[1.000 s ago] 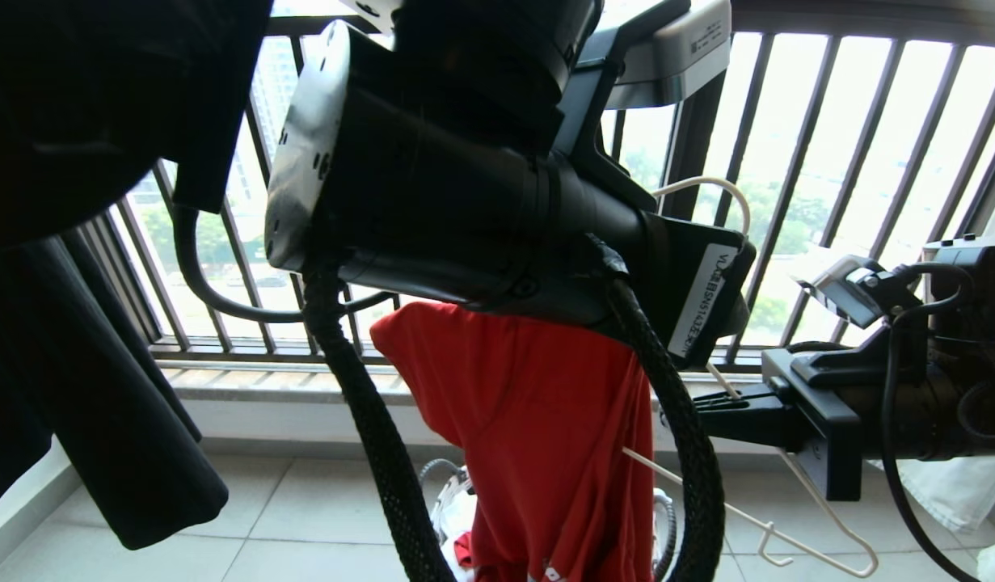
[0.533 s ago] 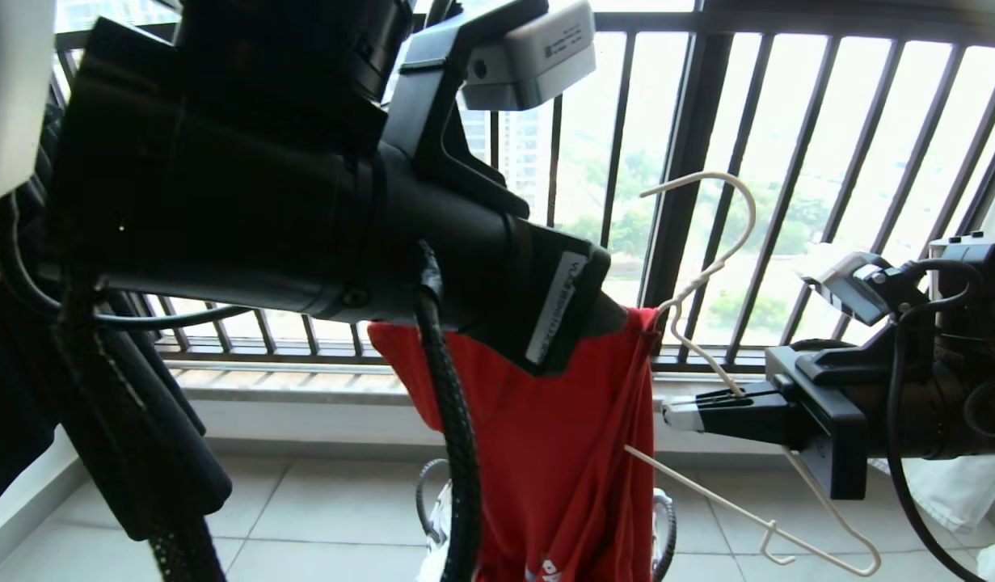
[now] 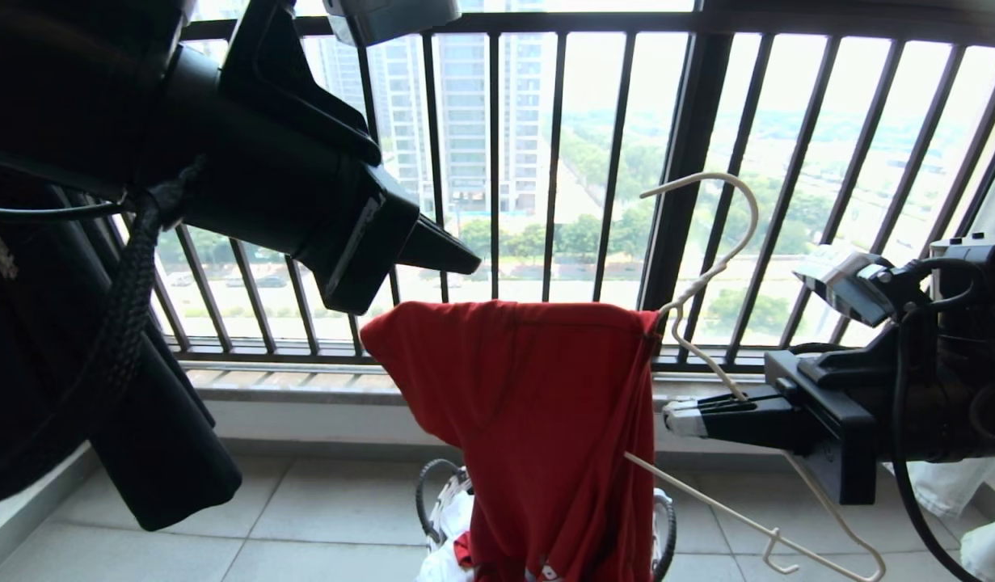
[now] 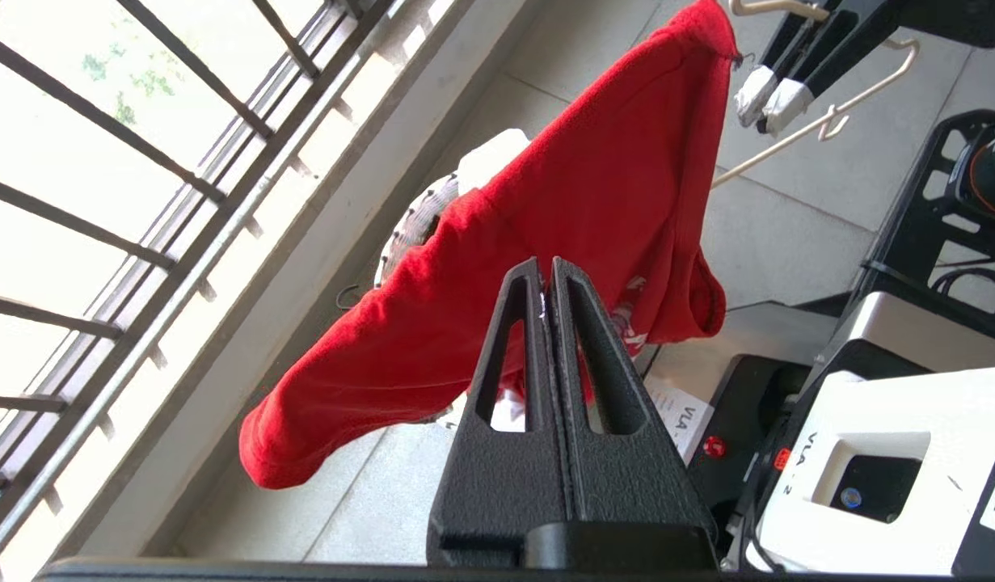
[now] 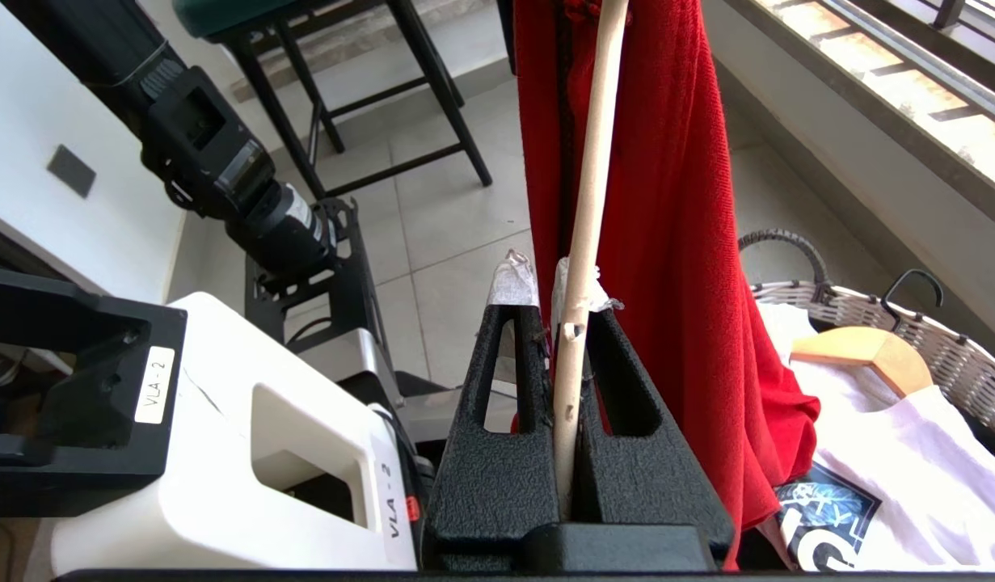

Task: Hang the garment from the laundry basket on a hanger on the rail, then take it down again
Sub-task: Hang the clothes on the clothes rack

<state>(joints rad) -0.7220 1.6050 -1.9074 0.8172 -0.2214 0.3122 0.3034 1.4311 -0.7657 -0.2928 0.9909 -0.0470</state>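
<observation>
The red garment (image 3: 529,420) is draped over one arm of the off-white wire hanger (image 3: 731,210) and hangs down in front of the laundry basket (image 3: 432,493). My right gripper (image 3: 675,416) is shut on the hanger's other arm just below the twisted neck. In the right wrist view the hanger (image 5: 598,121) runs between the right gripper's (image 5: 545,279) fingers, with the garment (image 5: 675,242) close beside it. My left gripper (image 3: 473,263) hovers up and to the left of the garment, shut and empty. It shows against the red cloth (image 4: 545,186) as the left gripper (image 4: 545,271). The rail is out of view.
A black railing (image 3: 691,162) with vertical bars stands right behind the hanger. A dark garment (image 3: 158,453) hangs at the left. The basket (image 5: 909,323) holds a white printed shirt (image 5: 885,453) and a wooden hanger (image 5: 869,352). My own base (image 5: 246,453) sits below.
My left arm has swung up and to the left, away from the top of the garment, uncovering it. The right gripper, the hanger and the garment have kept still.
</observation>
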